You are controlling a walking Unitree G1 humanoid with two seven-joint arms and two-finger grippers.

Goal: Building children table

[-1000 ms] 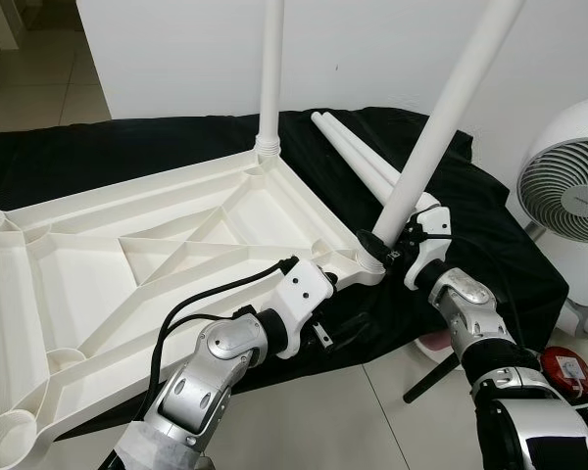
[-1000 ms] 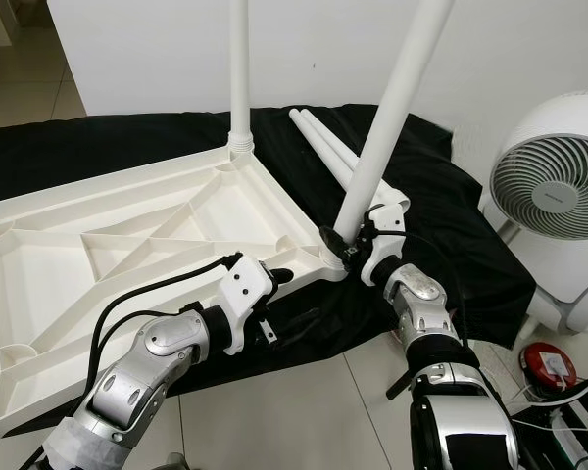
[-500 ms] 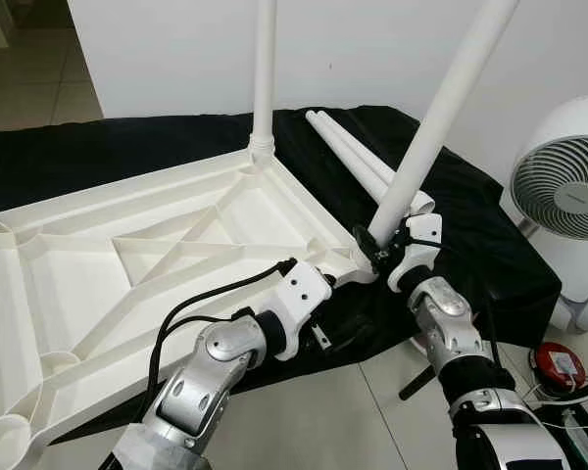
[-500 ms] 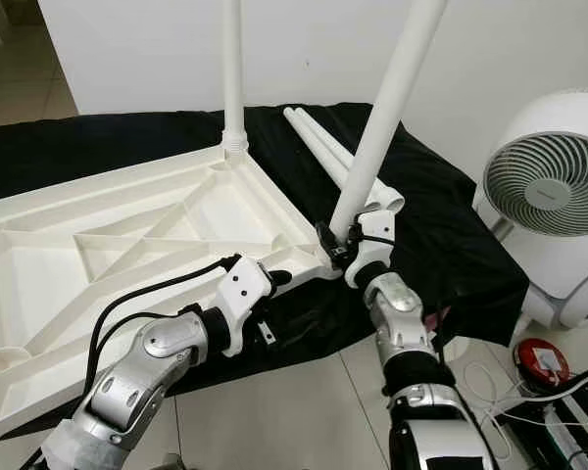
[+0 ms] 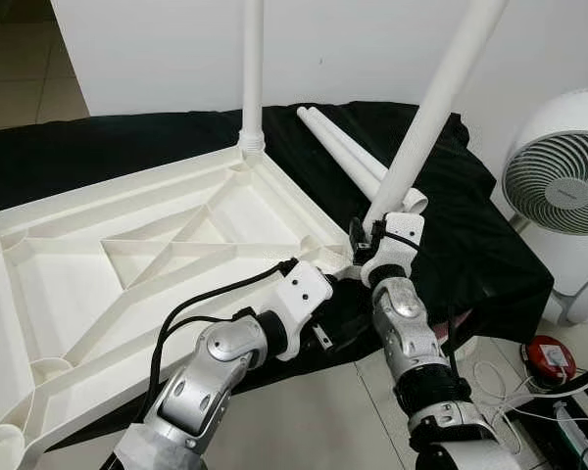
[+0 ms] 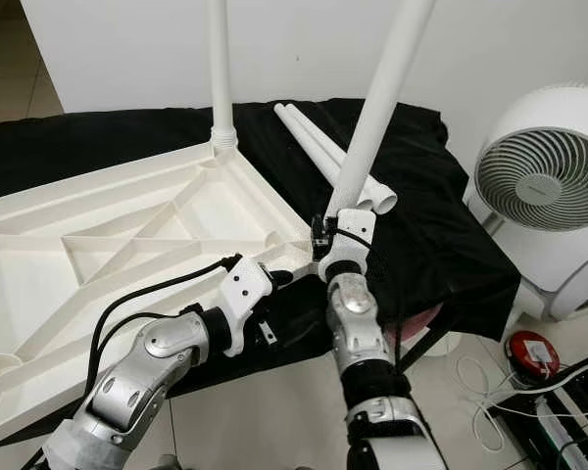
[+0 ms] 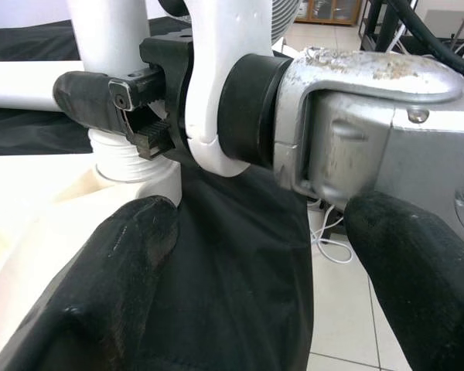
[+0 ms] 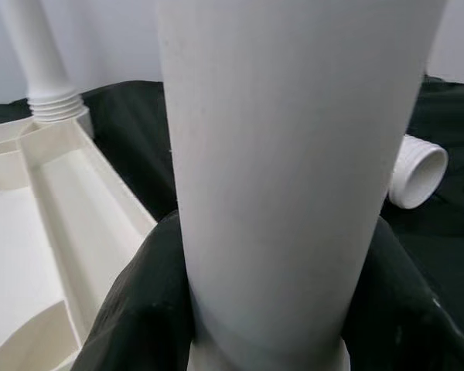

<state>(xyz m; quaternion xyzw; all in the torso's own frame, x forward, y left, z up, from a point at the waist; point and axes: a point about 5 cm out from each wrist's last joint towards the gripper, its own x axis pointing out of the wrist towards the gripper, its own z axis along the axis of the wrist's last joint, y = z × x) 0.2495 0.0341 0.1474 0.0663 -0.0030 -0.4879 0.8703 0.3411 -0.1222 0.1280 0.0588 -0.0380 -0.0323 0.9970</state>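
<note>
The white tabletop point(image 5: 127, 264) lies upside down on a black cloth point(image 5: 451, 196), ribs facing up; its far-left and near-left corners are cut off by the edge of the head views. At its far corner one table leg point(image 5: 252, 69) stands upright in its socket, its top out of frame. The left gripper point(image 5: 323, 333) hangs just off the tabletop's near edge, beside the near right corner; in the left wrist view its two black fingers point(image 7: 131, 255) stand apart with only cloth and the corner between them, holding nothing. From the head views its fingertips are seen sticking out past its white wrist housing, dark against the black cloth. At that near right corner a second leg point(image 5: 431, 117) rises tilted toward the right, its upper end cut off. The right gripper point(image 5: 370, 240) is clamped on this leg just above its threaded foot, which sits at the corner socket; whether the thread is fully seated cannot be made out. Two more legs point(image 5: 348, 157) lie side by side on the cloth behind it. A white fan point(image 5: 559, 186) stands at the far right, partly cropped.
</note>
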